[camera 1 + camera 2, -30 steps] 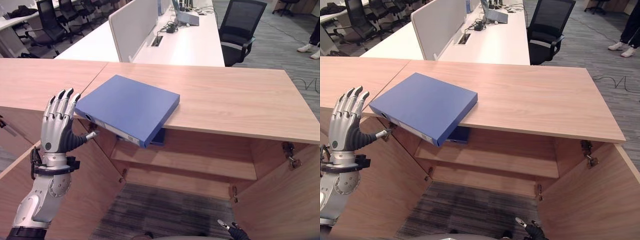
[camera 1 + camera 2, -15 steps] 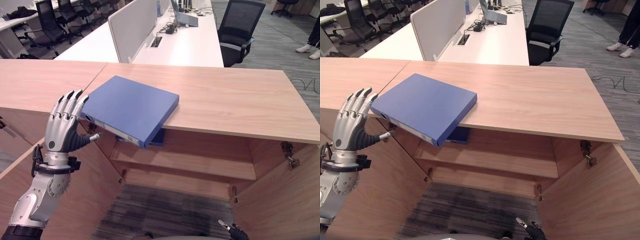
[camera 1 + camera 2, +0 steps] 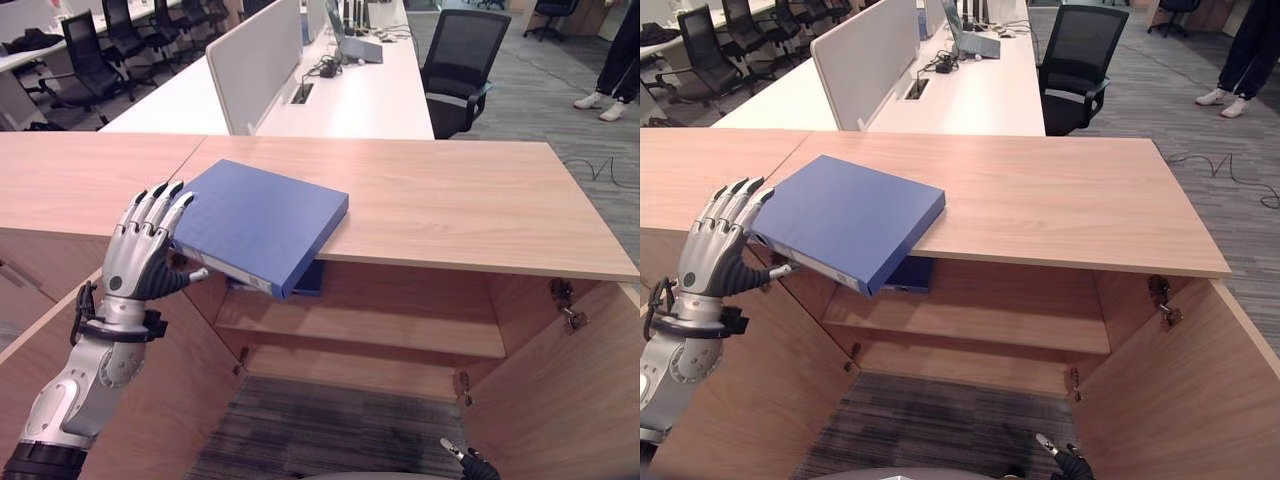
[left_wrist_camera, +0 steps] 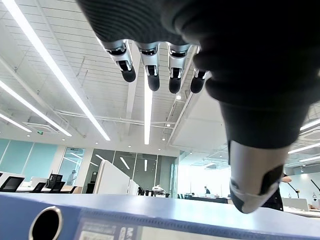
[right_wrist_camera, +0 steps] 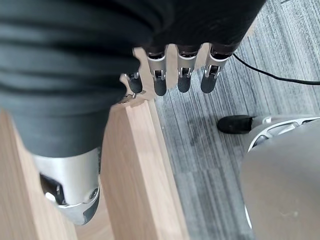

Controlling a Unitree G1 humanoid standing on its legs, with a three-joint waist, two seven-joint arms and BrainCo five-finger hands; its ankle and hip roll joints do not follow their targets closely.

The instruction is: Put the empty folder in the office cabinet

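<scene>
Left wrist view: folder (image 4: 150, 220) spine hole | eye view: left hand (image 3: 140, 262) beside folder

You look down from the head through two eyes set side by side, facing the open cabinet (image 3: 400, 330) and its wooden top, with the white desk (image 3: 350, 90) far behind; both share this scene, slightly offset. Your left wrist camera sits very close under the left hand (image 4: 250, 90), aimed up over the blue folder (image 4: 150, 220) toward the ceiling. Your right wrist camera looks down past the right hand (image 5: 65, 90) at the carpet (image 5: 210, 150).
</scene>
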